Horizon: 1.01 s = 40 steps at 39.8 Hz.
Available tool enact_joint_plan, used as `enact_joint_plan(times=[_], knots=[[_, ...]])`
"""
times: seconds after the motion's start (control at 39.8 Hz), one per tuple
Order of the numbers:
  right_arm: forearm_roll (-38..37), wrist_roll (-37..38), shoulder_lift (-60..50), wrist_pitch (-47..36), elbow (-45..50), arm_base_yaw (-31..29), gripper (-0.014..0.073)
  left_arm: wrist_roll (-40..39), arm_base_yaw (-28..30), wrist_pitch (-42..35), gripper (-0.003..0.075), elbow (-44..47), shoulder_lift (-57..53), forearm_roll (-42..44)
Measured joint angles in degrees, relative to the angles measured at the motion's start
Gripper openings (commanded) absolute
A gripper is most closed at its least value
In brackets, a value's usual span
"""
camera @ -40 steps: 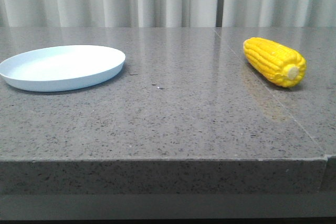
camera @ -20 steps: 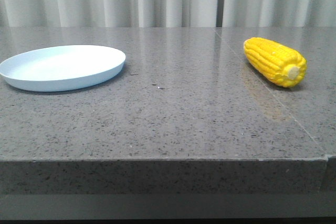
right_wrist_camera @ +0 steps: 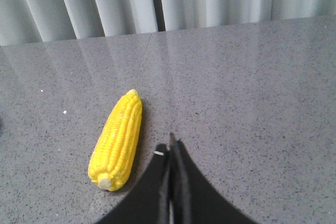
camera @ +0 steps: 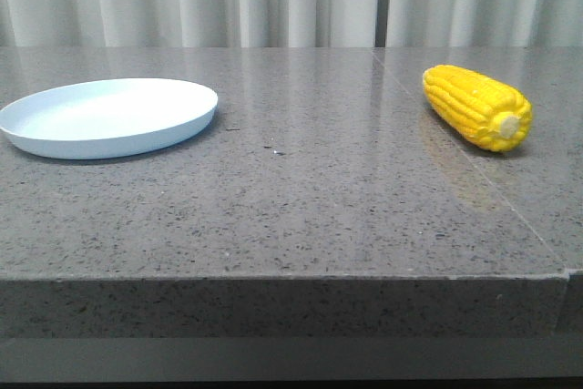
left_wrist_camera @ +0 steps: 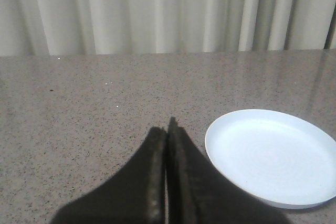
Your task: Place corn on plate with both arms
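1. Glossy bright yellow toy corn cob (camera: pixel 476 106) lies on the grey speckled stone table (camera: pixel 301 198), right side, well apart from the round pale blue-white plastic plate (camera: pixel 107 117).
2. Left gripper (left_wrist_camera: pixel 167 129) and right gripper (right_wrist_camera: pixel 170 142): fingers pressed together, holding nothing.
3. Likely light, stiff, slippery; you should grip mid-cob, across its width.

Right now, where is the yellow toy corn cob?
In the front view the glossy yellow toy corn cob lies on the grey stone table, right side, far from the pale blue plastic plate at left.
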Motion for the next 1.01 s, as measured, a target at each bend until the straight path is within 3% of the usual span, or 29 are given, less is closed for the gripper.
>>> enact_joint_plan(times=[0.15,0.25,0.38,0.45,1.01], knots=[[0.00,0.00,0.00,-0.64,0.00,0.00,0.0098,0.00,0.00,-0.35,0.0512,0.00,0.00,0.00],[0.00,0.00,0.00,-0.64,0.00,0.00,0.0263,0.00,0.00,-0.46,0.0650,0.00,0.00,0.00],[-0.04,0.00,0.00,-0.72,0.00,0.00,0.0552,0.00,0.00,-0.46,0.0662,0.00,0.00,0.00],[-0.04,0.00,0.00,-0.72,0.00,0.00,0.0666,0.00,0.00,-0.46,0.0662,0.00,0.00,0.00],[-0.04,0.00,0.00,-0.72,0.00,0.00,0.0640,0.00,0.00,-0.17,0.0650,-0.65,3.06,0.00]])
